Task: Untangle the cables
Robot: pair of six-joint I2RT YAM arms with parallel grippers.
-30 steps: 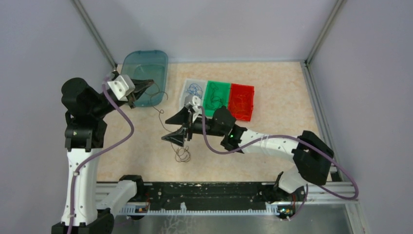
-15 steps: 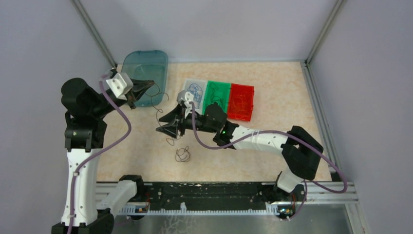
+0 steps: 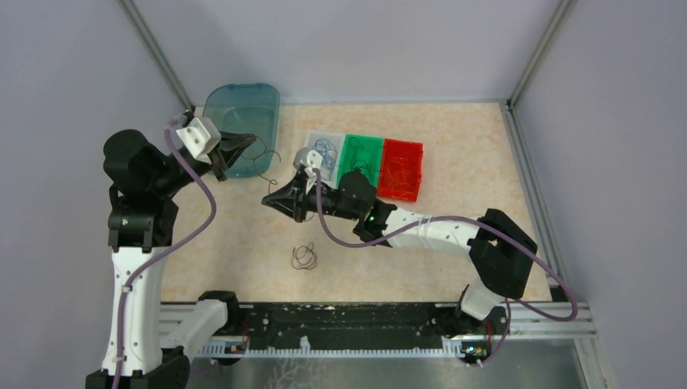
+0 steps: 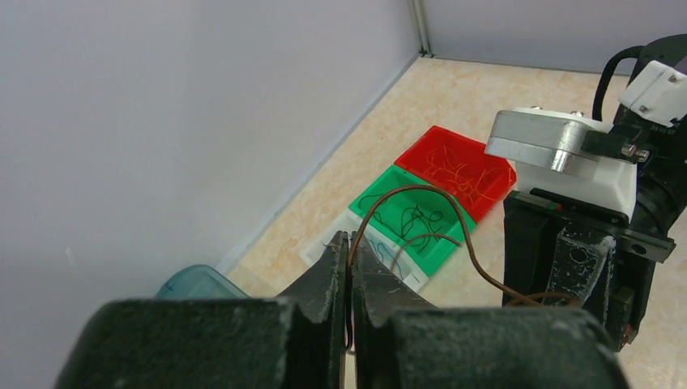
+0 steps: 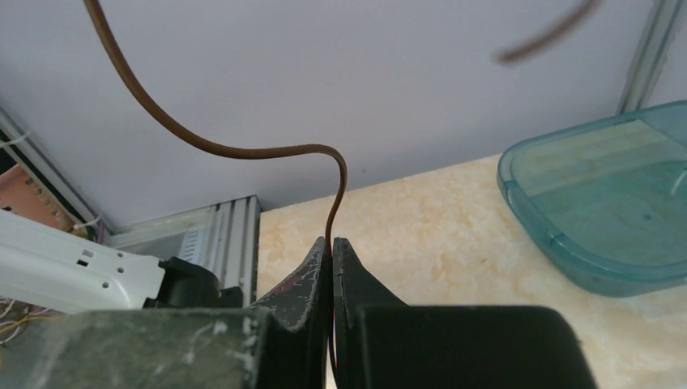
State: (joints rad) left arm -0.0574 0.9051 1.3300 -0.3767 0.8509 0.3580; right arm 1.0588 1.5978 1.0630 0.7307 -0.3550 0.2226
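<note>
Left pincer (image 4: 350, 243), right pincer (image 5: 332, 243), both clamped on brown cable (image 5: 243, 151), grip legible only in wrist views

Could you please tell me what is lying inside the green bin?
Thin, dark, curly cables lie loose in the green bin. In the top view the right arm covers its near edge, so anything lying there cannot be seen.

a beige marbled table (image 3: 470, 138) fills the middle. plain pale grey-lilac walls close three sides of the table: a back wall (image 3: 348, 49) at its far edge, a left wall (image 3: 57, 73) and a right wall (image 3: 616, 121). metal posts (image 3: 158, 61) rise from its two far corners. a black rail (image 3: 348, 318) runs along its near edge. soft, even light.
</note>
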